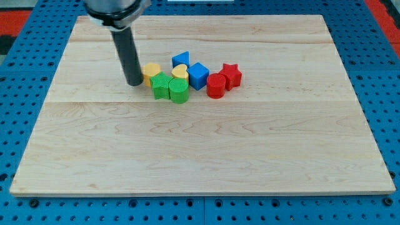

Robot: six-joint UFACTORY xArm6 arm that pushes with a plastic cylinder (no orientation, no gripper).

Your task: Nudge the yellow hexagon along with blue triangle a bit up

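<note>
The yellow hexagon lies on the wooden board near the view's upper middle. The blue triangle lies to its upper right, a small gap apart. My tip rests on the board just left of the yellow hexagon, touching or nearly touching its left side. The rod rises from there toward the view's top left.
A green star and a green cylinder sit just below the hexagon. A yellow heart, a blue cube, a red cylinder and a red star form a cluster to the right.
</note>
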